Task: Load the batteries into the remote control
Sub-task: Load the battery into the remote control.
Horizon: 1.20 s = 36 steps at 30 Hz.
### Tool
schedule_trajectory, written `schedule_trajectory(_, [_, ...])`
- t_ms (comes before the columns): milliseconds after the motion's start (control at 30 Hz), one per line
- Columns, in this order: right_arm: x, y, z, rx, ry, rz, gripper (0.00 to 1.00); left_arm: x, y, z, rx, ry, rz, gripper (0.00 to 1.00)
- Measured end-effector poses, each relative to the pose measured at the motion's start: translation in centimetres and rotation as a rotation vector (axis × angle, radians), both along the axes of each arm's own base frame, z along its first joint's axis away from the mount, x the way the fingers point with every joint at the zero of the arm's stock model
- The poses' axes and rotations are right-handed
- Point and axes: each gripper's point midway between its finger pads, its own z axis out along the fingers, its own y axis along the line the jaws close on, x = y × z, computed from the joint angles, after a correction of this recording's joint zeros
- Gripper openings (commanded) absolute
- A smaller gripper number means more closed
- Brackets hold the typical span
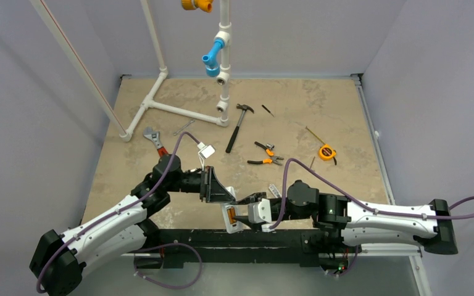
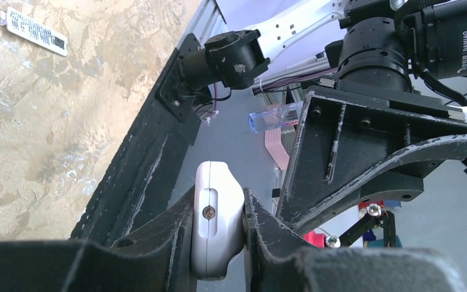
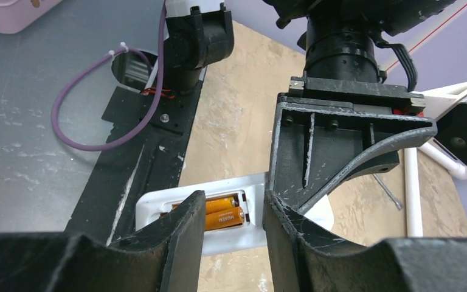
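Two robot arms met over the near edge of a mottled tan table [image 1: 321, 98] in the overhead view. The left gripper [image 1: 228, 198] reached in from the left and held the remote control [image 1: 237, 227], a slim white handset, with its back recess facing up. The batteries [image 1: 229, 216] showed as a small orange patch inside that recess. The right gripper [image 1: 242, 217] sat just beside the remote, coming in from the right. Farther back on the table lay a hammer [image 1: 237, 126], orange-handled pliers [image 1: 265, 157], a yellow tape measure [image 1: 327, 152], a wrench [image 1: 153, 139] and a white pipe frame [image 1: 179, 109].

From the left wrist camera, the left gripper's two black fingers [image 2: 158, 243] pressed against both sides of the remote's rounded white end, clamped tight on it, with a small screw showing in the end face. The right gripper's black body filled the right of this view, close above the remote.

From the right wrist camera, the right gripper's jaws stood moderately apart and gripped nothing. Through the gap between them, two orange cells lay side by side in the remote's open compartment. The remote hung above the table's near edge and the black mounting rail [image 3: 140, 152].
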Motion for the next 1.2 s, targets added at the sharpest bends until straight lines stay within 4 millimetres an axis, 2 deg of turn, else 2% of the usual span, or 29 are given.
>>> schedule_trajectory(267, [-0.1, 0.5, -0.2, 0.006, -0.007, 0.012, 0.35, -0.2, -0.1, 0.0, -0.001, -0.002, -0.007, 0.0])
schedule_trajectory(567, [-0.2, 0.2, -2.2, -0.031, 0.01, 0.01, 0.33, -0.5, -0.2, 0.0, 0.0, -0.001, -0.018, 0.0])
schedule_trajectory(933, [0.0, 0.2, -2.2, -0.02, 0.01, 0.002, 0.22, -0.6, -0.2, 0.0, 0.001, 0.0, -0.02, 0.0])
schedule_trajectory(1200, [-0.1, 0.1, -2.2, -0.017, 0.01, 0.002, 0.18, -0.6, -0.2, -0.1, 0.003, 0.003, -0.024, 0.0])
